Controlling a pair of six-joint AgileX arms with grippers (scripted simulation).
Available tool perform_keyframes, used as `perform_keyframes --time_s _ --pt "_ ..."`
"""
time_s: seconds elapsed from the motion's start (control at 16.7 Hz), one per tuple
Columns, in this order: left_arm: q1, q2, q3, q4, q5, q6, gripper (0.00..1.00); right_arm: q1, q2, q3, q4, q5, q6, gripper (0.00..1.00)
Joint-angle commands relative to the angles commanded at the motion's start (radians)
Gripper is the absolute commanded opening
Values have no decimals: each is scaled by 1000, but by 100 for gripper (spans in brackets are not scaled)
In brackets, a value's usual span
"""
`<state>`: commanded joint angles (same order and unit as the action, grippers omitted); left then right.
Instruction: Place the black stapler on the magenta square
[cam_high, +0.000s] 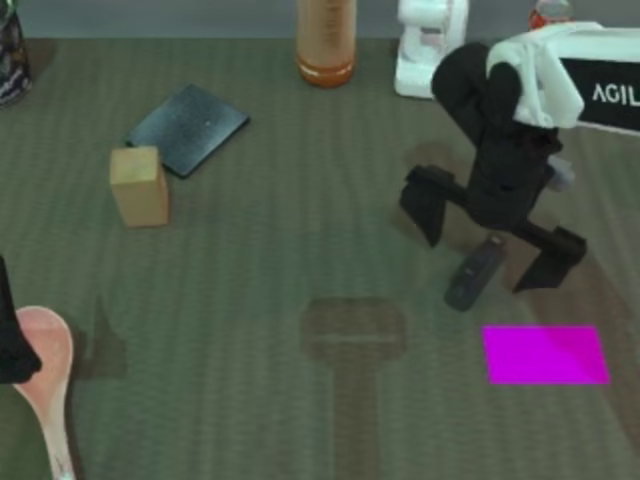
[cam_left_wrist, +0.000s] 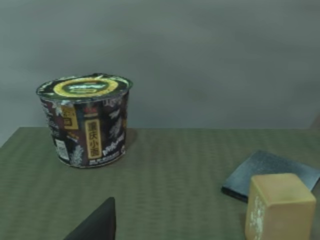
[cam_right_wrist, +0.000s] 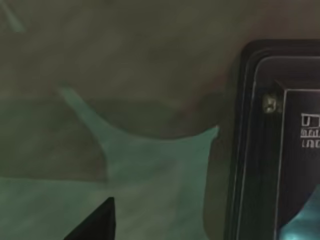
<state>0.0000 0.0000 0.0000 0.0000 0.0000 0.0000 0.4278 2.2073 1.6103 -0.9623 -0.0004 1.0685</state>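
Note:
The black stapler (cam_high: 474, 272) lies on the green table, right of centre, pointing diagonally. My right gripper (cam_high: 481, 262) hangs over it, open, with one finger on each side of the stapler and neither touching it. In the right wrist view the stapler (cam_right_wrist: 280, 150) fills one side at close range, and one fingertip (cam_right_wrist: 97, 220) shows. The magenta square (cam_high: 545, 354) lies flat toward the front right, a short way from the stapler, with nothing on it. My left arm (cam_high: 10, 335) sits parked at the left edge, with one finger (cam_left_wrist: 97, 225) showing in its wrist view.
A tan block (cam_high: 139, 186) and a dark slate slab (cam_high: 188, 128) lie at the back left. A printed noodle cup (cam_left_wrist: 86, 120) stands in the far left corner. An orange bottle (cam_high: 326, 40) and a white object (cam_high: 428, 45) stand along the back. A pink spoon (cam_high: 48, 375) lies front left.

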Motion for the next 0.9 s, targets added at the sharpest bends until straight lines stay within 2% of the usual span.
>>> perform_keyframes --time_s 0.3,0.9 --pt "0 0 0 0 0 0 100 1 8 -21 23 0 1 100" --pt "0 0 0 0 0 0 100 1 8 -21 23 0 1 25"
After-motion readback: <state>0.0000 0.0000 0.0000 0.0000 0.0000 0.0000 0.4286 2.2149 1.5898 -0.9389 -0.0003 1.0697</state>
